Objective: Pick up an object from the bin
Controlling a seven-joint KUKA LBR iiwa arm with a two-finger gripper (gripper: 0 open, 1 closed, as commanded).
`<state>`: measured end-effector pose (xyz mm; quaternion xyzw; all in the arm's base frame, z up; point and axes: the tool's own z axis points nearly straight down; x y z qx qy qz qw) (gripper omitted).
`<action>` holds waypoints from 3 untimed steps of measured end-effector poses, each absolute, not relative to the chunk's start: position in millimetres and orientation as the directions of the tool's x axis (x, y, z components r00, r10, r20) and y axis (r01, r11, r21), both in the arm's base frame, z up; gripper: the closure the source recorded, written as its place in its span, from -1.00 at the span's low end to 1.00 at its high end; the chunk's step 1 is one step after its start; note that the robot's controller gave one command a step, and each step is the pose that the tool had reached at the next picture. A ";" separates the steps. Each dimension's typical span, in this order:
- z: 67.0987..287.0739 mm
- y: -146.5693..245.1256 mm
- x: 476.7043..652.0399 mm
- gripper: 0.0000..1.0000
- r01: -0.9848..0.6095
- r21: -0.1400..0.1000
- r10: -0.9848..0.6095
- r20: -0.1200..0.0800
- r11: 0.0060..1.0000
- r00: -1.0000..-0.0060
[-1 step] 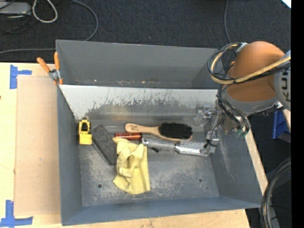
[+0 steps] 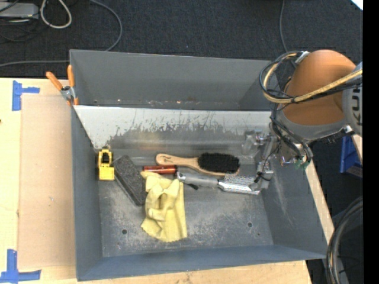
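My gripper [image 2: 262, 171] hangs low at the right side of the bin, right at the right end of a silver metal tool [image 2: 237, 186] that lies flat on the floor. The tool's dark handle [image 2: 198, 181] runs left toward a yellow cloth. Just behind the tool lies a wooden hairbrush with black bristles [image 2: 218, 163], its handle pointing left. Whether the gripper touches the tool cannot be told.
A crumpled yellow cloth [image 2: 164, 209] lies left of centre, with a dark grey block [image 2: 130, 179] beside it and a thin red stick [image 2: 159, 169] above it. A small yellow tape measure sits by the left wall. The arm's orange cover looms over the right rim.
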<state>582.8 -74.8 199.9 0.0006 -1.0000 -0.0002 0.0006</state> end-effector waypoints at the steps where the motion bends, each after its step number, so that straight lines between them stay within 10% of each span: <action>1: 68.4 -70.8 575.6 -1.00 -0.031 0.002 -0.031 0.004 1.000 -1.000; 2: 136.6 -72.9 571.0 -1.00 -0.057 -0.001 -0.057 -0.007 0.998 -0.998; 3: 76.2 -70.4 572.7 -1.00 -0.037 0.003 -0.037 0.012 0.999 -0.999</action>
